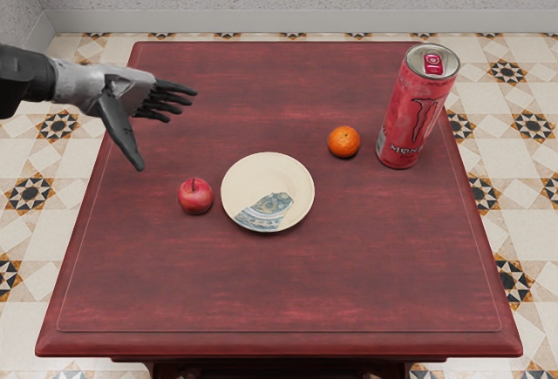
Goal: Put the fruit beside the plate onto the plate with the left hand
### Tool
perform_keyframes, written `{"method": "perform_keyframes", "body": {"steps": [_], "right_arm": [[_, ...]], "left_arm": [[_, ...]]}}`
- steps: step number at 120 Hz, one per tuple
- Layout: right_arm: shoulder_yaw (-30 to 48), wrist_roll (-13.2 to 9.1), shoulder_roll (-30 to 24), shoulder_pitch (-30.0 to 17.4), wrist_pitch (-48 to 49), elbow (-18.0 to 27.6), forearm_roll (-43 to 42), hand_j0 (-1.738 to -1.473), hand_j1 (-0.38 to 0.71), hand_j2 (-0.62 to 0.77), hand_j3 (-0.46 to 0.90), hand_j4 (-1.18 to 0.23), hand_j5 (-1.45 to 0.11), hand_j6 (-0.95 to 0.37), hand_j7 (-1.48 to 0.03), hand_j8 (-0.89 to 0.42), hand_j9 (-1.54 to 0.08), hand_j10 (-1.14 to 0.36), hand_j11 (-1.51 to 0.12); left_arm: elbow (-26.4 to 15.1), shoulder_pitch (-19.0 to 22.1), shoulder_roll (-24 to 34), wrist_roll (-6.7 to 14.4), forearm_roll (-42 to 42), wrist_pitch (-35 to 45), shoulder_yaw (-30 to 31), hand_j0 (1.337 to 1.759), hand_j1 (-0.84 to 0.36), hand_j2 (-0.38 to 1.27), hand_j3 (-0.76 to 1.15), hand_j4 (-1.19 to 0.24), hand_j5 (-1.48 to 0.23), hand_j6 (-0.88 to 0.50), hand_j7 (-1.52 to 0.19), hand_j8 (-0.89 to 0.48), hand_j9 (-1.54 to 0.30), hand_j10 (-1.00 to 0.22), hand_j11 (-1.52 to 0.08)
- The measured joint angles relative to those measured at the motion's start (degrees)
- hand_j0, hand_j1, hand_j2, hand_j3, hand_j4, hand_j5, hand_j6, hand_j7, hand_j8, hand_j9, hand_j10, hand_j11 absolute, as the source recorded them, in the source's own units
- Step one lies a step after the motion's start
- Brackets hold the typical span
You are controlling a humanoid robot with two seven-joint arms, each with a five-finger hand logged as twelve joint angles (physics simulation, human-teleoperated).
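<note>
Red round apple (195, 196) lies just beside the cream plate (261, 172); grey left hand (131, 98) hovers, fingers spread

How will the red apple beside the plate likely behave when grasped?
The apple is round and smooth, so it may roll or slip if nudged off-centre. It looks rigid, likely tolerating a firm grip. Close beside the plate, a push could knock it against the rim.

The left hand (131, 104) hovers with spread fingers (174, 96) above the table (279, 292); an apple (195, 195) sits just beside the plate (267, 192)
</note>
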Motion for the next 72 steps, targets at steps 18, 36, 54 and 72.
{"method": "perform_keyframes", "body": {"steps": [18,36,54,72], "right_arm": [[0.0,0.0,0.0,-0.3,0.0,-0.2,0.0,-1.658,-0.35,0.00,0.00,0.00,0.00,0.00,0.00,0.00,0.00,0.00,0.00],[0.0,0.0,0.0,-0.8,0.0,-0.4,0.0,-1.658,-0.35,0.00,0.00,0.00,0.00,0.00,0.00,0.00,0.00,0.00,0.00],[0.0,0.0,0.0,-0.9,0.0,-0.4,0.0,-1.658,-0.35,0.00,0.00,0.00,0.00,0.00,0.00,0.00,0.00,0.00,0.00],[0.0,0.0,0.0,-0.9,0.0,-0.4,0.0,-1.658,-0.35,0.00,0.00,0.00,0.00,0.00,0.00,0.00,0.00,0.00,0.00]], "left_arm": [[0.2,0.4,0.2,0.3,0.9,0.0,0.2,1.658,0.33,0.00,0.00,-0.02,-0.02,-0.02,-0.02,-0.02,-0.02,-0.01,-0.02],[0.0,1.7,-1.7,3.2,3.0,0.0,0.4,1.658,0.33,0.00,0.00,-0.02,-0.02,-0.02,-0.02,-0.02,-0.02,-0.02,-0.02],[-0.1,1.9,-2.9,4.9,5.7,3.2,2.1,1.658,0.33,0.00,0.00,-0.02,-0.02,-0.02,-0.02,-0.02,-0.02,-0.02,-0.02],[-0.9,-1.0,-8.2,5.2,6.2,11.7,6.9,1.658,0.33,0.00,0.00,-0.02,-0.03,-0.02,-0.03,-0.02,-0.03,-0.02,-0.03]]}}
